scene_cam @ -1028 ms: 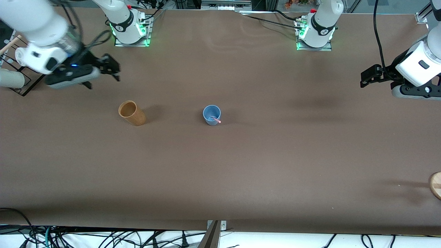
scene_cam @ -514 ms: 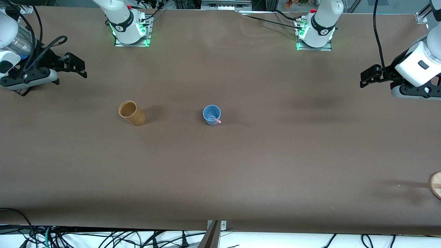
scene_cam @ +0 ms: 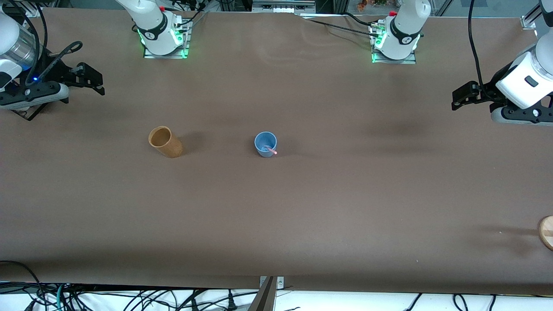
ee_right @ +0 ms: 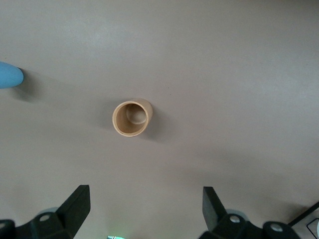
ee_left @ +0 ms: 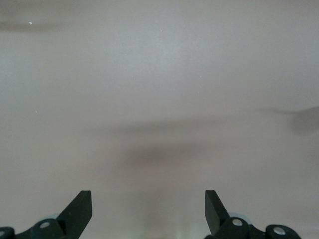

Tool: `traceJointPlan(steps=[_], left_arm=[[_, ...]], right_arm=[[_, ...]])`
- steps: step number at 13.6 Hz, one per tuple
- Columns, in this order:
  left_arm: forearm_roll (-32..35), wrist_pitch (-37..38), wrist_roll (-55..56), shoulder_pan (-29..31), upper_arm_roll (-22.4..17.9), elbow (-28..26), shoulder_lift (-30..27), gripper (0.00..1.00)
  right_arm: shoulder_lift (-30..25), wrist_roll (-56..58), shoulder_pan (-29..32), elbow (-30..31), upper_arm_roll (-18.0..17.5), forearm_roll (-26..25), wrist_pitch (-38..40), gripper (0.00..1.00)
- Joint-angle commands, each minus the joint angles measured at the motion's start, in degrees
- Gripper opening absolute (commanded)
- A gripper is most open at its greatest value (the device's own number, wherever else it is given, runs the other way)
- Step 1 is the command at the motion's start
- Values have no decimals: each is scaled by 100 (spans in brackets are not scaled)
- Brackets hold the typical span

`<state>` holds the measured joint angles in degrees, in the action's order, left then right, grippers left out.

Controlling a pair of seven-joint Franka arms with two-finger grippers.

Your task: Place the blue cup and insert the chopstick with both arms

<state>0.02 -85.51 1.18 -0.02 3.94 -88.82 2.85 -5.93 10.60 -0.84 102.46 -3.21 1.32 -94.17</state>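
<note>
Front view: 1 blue cup (scene_cam: 265, 144) stands upright near the middle of the bench (scene_cam: 302, 207), with 1 pink chopstick (scene_cam: 271, 150) leaning inside it, its tip showing above the rim on the side nearer the front camera. 1 brown cup (scene_cam: 165, 141) stands apart from it, toward the right arm's end of the bench. A round wooden object (scene_cam: 546, 232) is cut off by the frame edge at the left arm's end.

2 arms are shown, each held clear of both cups. The right gripper (scene_cam: 88, 80) hangs over the right arm's end of the bench; in the right wrist view its fingers (ee_right: 75, 206) are spread wide and hold nothing, with the brown cup below. The left gripper (scene_cam: 461, 96) hangs over the left arm's end; in the left wrist view its fingers (ee_left: 79, 209) are likewise spread and empty, over bare bench.
</note>
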Motion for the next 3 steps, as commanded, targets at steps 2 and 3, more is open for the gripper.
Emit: traceJointPlan(steps=[2, 3], left_arm=[[69, 0, -91, 28, 28, 137, 58, 100], [69, 0, -91, 28, 28, 137, 58, 100]], right_arm=[[-22, -14, -4, -86, -22, -115, 101, 100], [-31, -14, -4, -86, -22, -115, 101, 100]])
